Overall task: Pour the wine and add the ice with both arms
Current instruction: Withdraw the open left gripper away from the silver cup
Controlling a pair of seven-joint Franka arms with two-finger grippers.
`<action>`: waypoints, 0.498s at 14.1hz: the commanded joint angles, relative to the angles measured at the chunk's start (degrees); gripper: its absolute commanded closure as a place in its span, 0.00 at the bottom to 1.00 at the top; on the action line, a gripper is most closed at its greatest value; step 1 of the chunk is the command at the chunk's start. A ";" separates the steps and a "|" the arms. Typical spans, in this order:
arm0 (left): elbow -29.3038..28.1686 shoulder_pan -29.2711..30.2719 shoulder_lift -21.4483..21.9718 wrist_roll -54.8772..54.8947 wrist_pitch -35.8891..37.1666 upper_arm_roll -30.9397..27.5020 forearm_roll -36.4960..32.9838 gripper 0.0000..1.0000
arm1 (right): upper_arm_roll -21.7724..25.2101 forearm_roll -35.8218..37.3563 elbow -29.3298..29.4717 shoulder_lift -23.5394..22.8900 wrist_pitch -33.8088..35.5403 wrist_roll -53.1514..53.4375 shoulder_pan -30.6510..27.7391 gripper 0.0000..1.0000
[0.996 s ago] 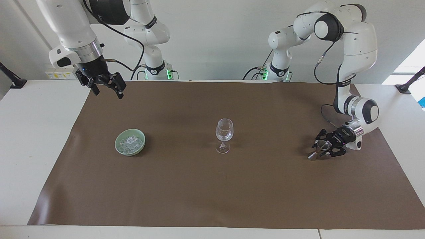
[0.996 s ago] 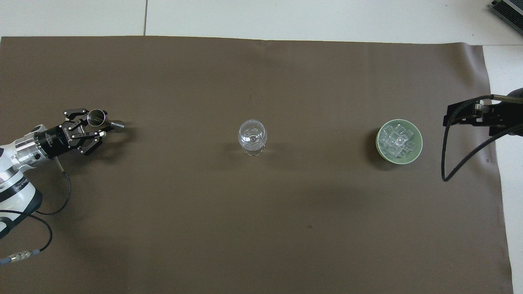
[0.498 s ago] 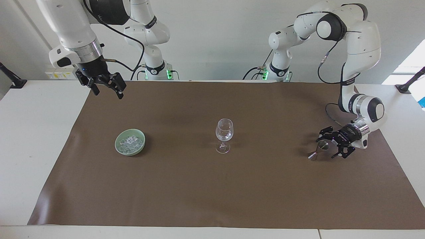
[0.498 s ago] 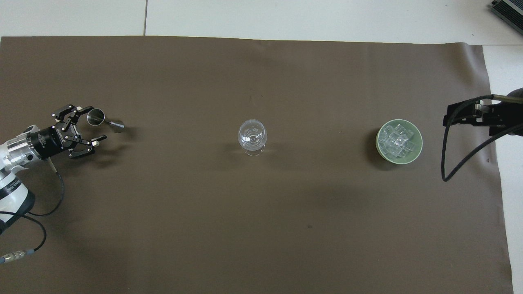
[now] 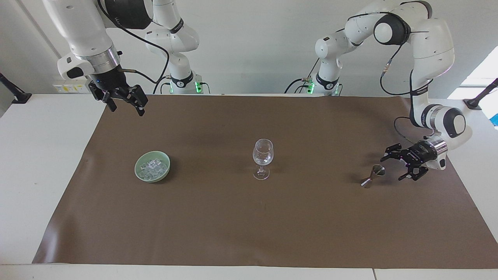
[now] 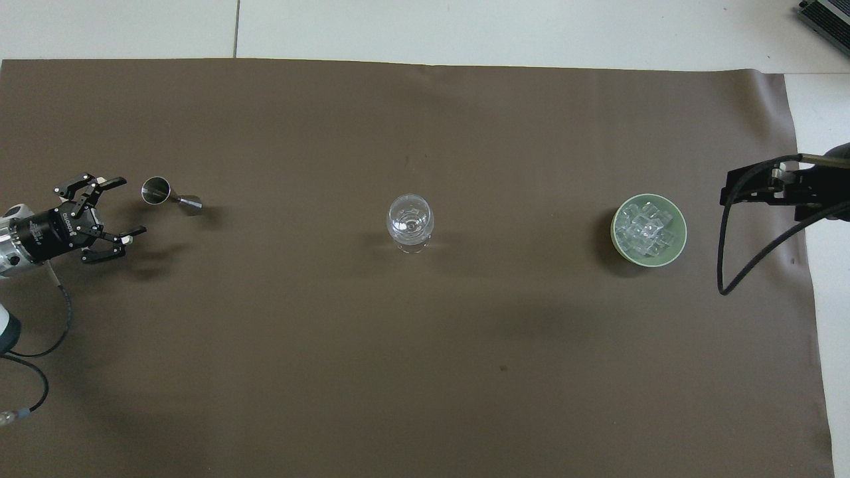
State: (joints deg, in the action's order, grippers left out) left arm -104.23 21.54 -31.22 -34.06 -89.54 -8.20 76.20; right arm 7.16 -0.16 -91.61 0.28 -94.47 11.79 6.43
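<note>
So our left gripper (image 5: 396, 165) and right gripper (image 5: 125, 104) hang with jaws spread; ice (image 5: 153, 167) unmoved, glass (image 5: 263, 152) awaits it.

Overhead, the right tool (image 6: 764, 189) is mostly cut off by the picture's edge, only dark links and a looping cable showing. The left arm (image 6: 10, 239) runs out of frame too. Whether the wine glass (image 5: 263, 152) holds any liquid can't be told.

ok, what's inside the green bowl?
A heap of ice cubes fills the green bowl. The cubes cover the bowl's bottom, so anything beneath them can't be seen.
</note>
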 commanded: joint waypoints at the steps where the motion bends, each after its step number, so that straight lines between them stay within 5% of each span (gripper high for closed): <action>1: 2.18 0.43 2.38 -1.45 1.03 -0.50 -6.40 0.00 | -0.04 -1.33 -1.29 1.21 0.25 -1.16 -0.37 0.00; 7: 11.41 -1.15 4.23 -0.93 0.50 -0.33 -19.49 0.00 | -0.04 -1.42 -1.29 1.21 0.25 -1.16 -0.37 0.00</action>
State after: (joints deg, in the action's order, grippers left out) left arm -95.50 21.21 -26.92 -34.57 -89.50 -8.23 60.38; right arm 7.16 -0.16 -91.61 0.28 -94.47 11.79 6.43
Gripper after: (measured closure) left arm 0.000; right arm 0.000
